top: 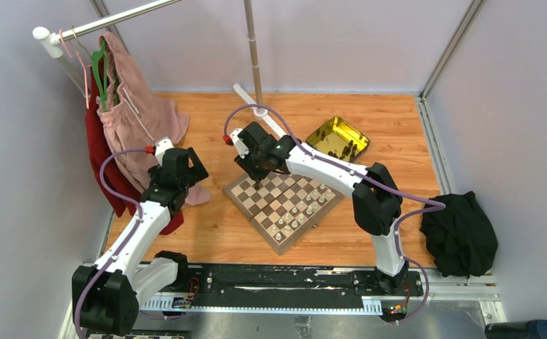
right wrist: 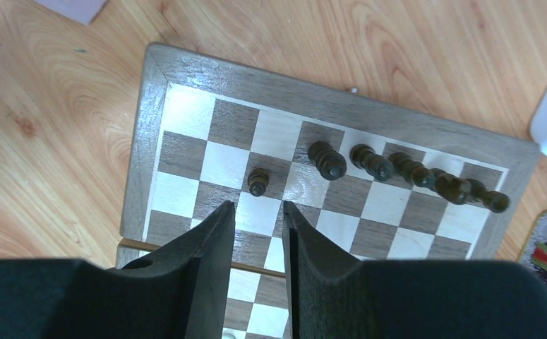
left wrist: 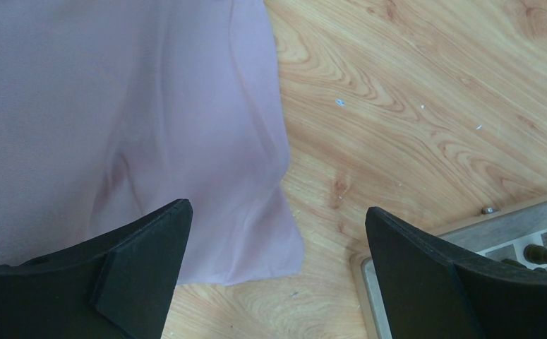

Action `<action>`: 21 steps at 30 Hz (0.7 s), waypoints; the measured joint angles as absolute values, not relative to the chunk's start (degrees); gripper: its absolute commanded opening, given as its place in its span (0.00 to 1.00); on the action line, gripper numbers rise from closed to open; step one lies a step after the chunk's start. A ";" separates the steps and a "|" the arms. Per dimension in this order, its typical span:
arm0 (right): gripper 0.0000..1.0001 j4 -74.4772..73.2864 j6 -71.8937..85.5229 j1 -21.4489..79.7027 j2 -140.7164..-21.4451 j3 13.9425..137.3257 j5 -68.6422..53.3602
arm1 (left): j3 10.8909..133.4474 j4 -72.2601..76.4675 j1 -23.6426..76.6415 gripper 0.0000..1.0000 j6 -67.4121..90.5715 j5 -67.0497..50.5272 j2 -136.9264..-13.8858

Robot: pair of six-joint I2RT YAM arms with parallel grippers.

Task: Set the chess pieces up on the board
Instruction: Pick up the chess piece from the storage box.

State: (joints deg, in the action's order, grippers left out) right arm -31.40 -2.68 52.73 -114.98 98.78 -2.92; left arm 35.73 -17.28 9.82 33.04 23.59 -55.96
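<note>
Dark pawn (right wrist: 258, 182) stands just beyond the right claw (right wrist: 259, 206), slightly spread and empty; best lift straight up, avoiding knocks.

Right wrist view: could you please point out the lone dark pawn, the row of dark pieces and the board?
lone dark pawn (right wrist: 258, 183), right wrist view, on its body.
row of dark pieces (right wrist: 411, 171), right wrist view, on a piece midway along.
board (right wrist: 149, 120), right wrist view, on its left border.
</note>
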 measured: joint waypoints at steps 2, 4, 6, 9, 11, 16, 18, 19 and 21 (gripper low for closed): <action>0.36 -31.40 -2.76 52.73 -113.56 98.78 -2.46 | 35.77 -17.28 9.82 1.00 33.06 23.59 -56.55; 0.36 -31.33 -2.92 52.73 -111.85 98.78 -1.87 | 35.99 -17.32 9.82 1.00 33.17 23.59 -57.52; 0.36 -31.29 -3.03 52.42 -110.52 98.78 -0.97 | 36.29 -17.32 9.82 1.00 33.21 23.59 -58.33; 0.36 -31.22 -3.07 51.62 -109.25 98.80 0.12 | 36.69 -17.30 9.82 1.00 33.21 23.57 -59.29; 0.36 -31.11 -3.05 50.17 -108.66 98.80 0.54 | 36.97 -17.23 9.82 1.00 33.19 23.57 -59.86; 0.36 -30.39 -2.59 43.27 -108.44 98.70 1.41 | 37.63 -16.88 9.82 1.00 33.17 23.57 -61.30; 0.36 -29.98 -2.31 40.29 -108.44 98.65 1.83 | 37.89 -16.71 9.82 1.00 33.15 23.57 -62.19; 0.36 -29.76 -2.17 39.38 -108.44 98.63 2.00 | 38.00 -16.60 9.82 1.00 33.12 23.55 -62.50; 0.36 -29.23 -1.72 36.34 -108.44 98.37 2.42 | 38.54 -16.32 9.82 1.00 33.12 23.55 -63.79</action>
State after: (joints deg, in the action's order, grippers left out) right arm -29.23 -1.72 36.34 -108.44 98.37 2.42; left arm 38.54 -16.32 9.82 33.12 23.55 -63.79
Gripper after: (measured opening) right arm 0.357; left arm 0.998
